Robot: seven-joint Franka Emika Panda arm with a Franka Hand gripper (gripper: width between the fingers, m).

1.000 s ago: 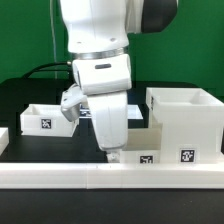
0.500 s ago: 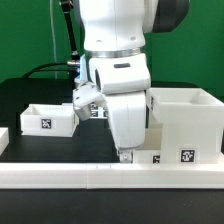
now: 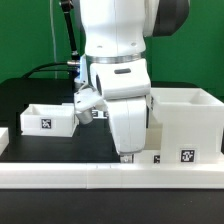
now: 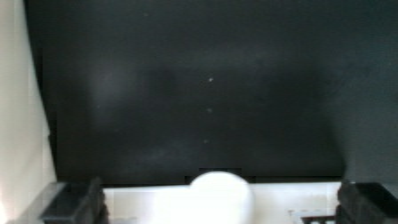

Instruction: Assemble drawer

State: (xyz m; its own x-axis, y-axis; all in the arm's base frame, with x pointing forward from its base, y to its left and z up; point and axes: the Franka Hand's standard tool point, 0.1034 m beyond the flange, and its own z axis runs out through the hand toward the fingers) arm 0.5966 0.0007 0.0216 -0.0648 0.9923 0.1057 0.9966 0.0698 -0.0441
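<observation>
The drawer's tall white shell (image 3: 186, 124) stands at the exterior view's right, open at the top, with a tag on its front. One small tray (image 3: 45, 119) sits at the left. A second tray (image 3: 149, 158) lies low beside the shell, behind the front rail. My gripper (image 3: 125, 154) points down over this tray's left end. In the wrist view my gripper (image 4: 217, 207) is open. Its dark fingers (image 4: 79, 204) stand on either side of the white tray (image 4: 160, 204), whose round knob (image 4: 217, 186) is midway between them.
A long white border rail (image 3: 60, 178) runs along the table's front edge. The black tabletop (image 4: 196, 90) stretches beyond the tray. A white surface (image 4: 15, 100) borders it on one side in the wrist view. A black cable (image 3: 40, 71) hangs at the back left.
The arm moved slightly toward the exterior view's right, at the left end of the low tray beside the shell, then held nearly still. It pushed this tray farther into the shell. The left tray and shell have not moved.
</observation>
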